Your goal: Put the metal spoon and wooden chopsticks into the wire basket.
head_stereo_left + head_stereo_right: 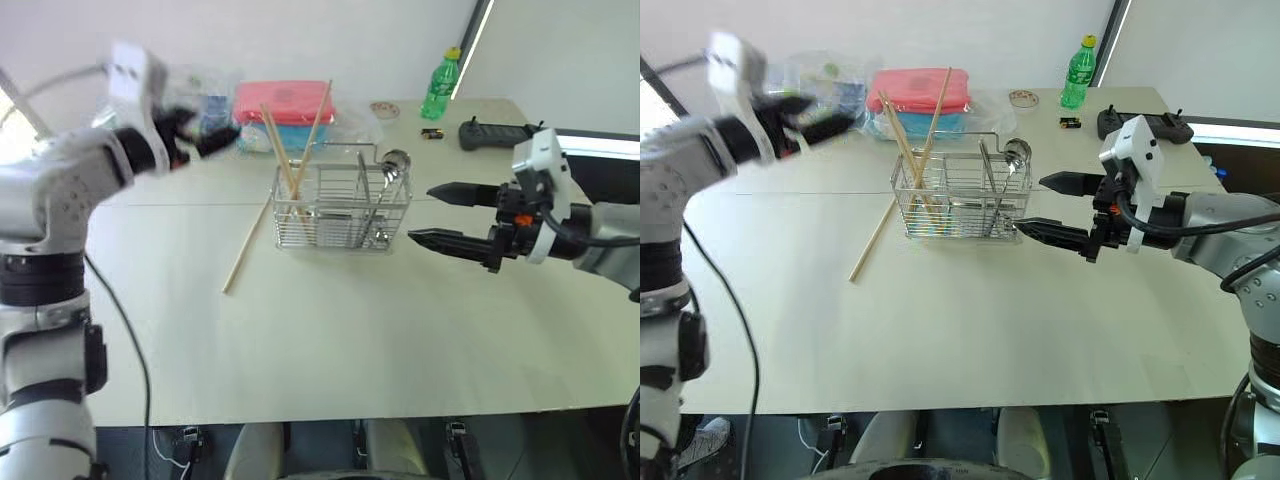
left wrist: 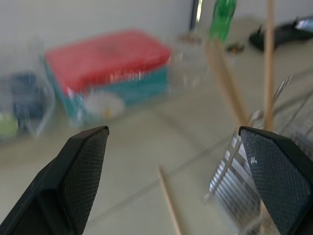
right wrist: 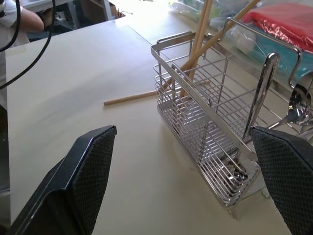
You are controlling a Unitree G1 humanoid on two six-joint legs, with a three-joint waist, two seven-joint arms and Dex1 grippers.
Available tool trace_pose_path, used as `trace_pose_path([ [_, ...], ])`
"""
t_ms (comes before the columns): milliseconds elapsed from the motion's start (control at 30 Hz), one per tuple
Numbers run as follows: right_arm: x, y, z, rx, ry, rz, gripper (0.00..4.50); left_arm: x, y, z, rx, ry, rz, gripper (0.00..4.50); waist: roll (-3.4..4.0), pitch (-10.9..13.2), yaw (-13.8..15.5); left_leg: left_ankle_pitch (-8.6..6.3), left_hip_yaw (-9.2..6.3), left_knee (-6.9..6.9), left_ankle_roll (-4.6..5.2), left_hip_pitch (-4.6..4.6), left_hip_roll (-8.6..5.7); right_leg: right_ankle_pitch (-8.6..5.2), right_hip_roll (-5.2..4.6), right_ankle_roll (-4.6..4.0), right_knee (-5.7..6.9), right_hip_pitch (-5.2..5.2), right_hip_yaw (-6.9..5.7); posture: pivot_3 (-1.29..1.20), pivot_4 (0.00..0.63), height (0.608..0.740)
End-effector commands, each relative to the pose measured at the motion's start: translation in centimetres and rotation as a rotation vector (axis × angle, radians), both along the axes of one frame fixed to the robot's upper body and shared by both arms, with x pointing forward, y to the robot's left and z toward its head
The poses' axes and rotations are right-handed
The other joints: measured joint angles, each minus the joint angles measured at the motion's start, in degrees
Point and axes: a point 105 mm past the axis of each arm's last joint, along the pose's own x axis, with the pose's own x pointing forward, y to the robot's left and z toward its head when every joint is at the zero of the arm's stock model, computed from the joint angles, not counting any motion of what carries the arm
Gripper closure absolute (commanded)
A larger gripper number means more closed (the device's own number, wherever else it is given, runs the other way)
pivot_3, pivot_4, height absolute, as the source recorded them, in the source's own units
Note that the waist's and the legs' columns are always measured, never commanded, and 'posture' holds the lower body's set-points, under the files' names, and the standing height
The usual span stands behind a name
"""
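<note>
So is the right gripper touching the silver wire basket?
Apart. In the left eye view, bare table shows between the open right gripper and the silver wire basket.

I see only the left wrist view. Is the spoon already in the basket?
Observer: Yes. The spoon stands in the right end of the basket, bowl up.
Operator: Where is the right gripper?
Observer: The right gripper is open, just right of the basket, not touching it.
Operator: I see the tip of a chopstick on the table. How does it lie?
Observer: The loose chopstick slants from the basket's left end toward the table's near edge.
</note>
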Motion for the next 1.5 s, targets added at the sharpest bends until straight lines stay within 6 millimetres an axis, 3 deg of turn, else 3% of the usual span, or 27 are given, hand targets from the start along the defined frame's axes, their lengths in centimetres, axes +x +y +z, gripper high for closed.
trace_pose_path([
  [33,-0.3,0.2,0.9,0.005,-0.063,0.003,0.03,0.9,0.6,-2.9,0.063,0.106,0.071,0.01,-0.07,0.04,0.14,0.00,-0.01,0.02,0.00,-0.02,0.00,0.00,0.00,0.00,-0.01,0.00,0.00,0.00,0.150,0.708],
  [300,-0.5,0.3,1.0,0.026,-0.070,-0.015,0.03,3.6,-2.5,-7.8,0.023,0.231,0.066,0.01,-0.09,0.04,0.11,0.00,-0.05,0.04,0.00,-0.42,-0.02,0.16,-0.02,0.22,-0.03,-0.31,-0.01,0.00,0.150,0.708],
  [467,-0.5,0.3,1.2,0.039,-0.073,-0.030,0.03,4.7,-3.0,-10.0,0.106,0.285,0.076,0.01,-0.07,0.02,-0.09,0.01,-0.04,0.08,0.01,-0.52,-0.02,0.17,-0.01,0.22,0.02,-0.45,-0.01,0.00,0.150,0.708],
  [733,-1.4,0.2,0.1,-0.009,-0.050,-0.020,0.03,5.2,-3.0,-10.8,0.179,0.337,0.055,0.01,-0.07,0.01,0.02,0.01,-0.04,0.11,0.01,-0.55,-0.02,0.17,-0.01,0.23,0.04,-0.46,-0.02,0.00,0.150,0.708],
  [1033,-1.7,0.1,-0.1,-0.022,-0.043,-0.019,0.03,5.6,-3.5,-11.0,0.149,0.364,0.050,0.01,-0.07,0.01,0.04,0.01,-0.05,0.14,0.01,-0.54,-0.02,0.17,-0.01,0.24,0.08,-0.45,-0.03,0.00,0.150,0.708],
  [1133,-1.7,0.1,0.1,-0.018,-0.047,-0.021,0.03,5.6,-3.5,-11.3,0.140,0.369,0.056,0.81,-0.07,0.00,0.08,0.01,-0.05,0.14,0.01,-0.53,-0.02,0.18,-0.01,0.25,0.09,-0.45,-0.02,0.00,0.150,0.708],
  [1367,-1.8,-0.1,-0.1,-0.028,-0.035,-0.022,0.03,5.8,-3.6,-11.0,0.129,0.359,0.052,4.39,-0.07,0.00,0.09,0.01,-0.05,0.15,0.01,-0.54,-0.02,0.20,-0.02,0.29,0.08,-0.44,-0.02,0.00,0.150,0.708],
  [1500,-1.7,-0.1,-0.3,-0.031,-0.029,-0.022,0.03,5.9,-3.4,-10.8,0.131,0.357,0.061,4.47,-0.08,0.00,0.04,0.01,-0.05,0.15,0.01,-0.53,-0.02,0.21,-0.01,0.29,0.09,-0.44,-0.03,0.00,0.150,0.708],
])
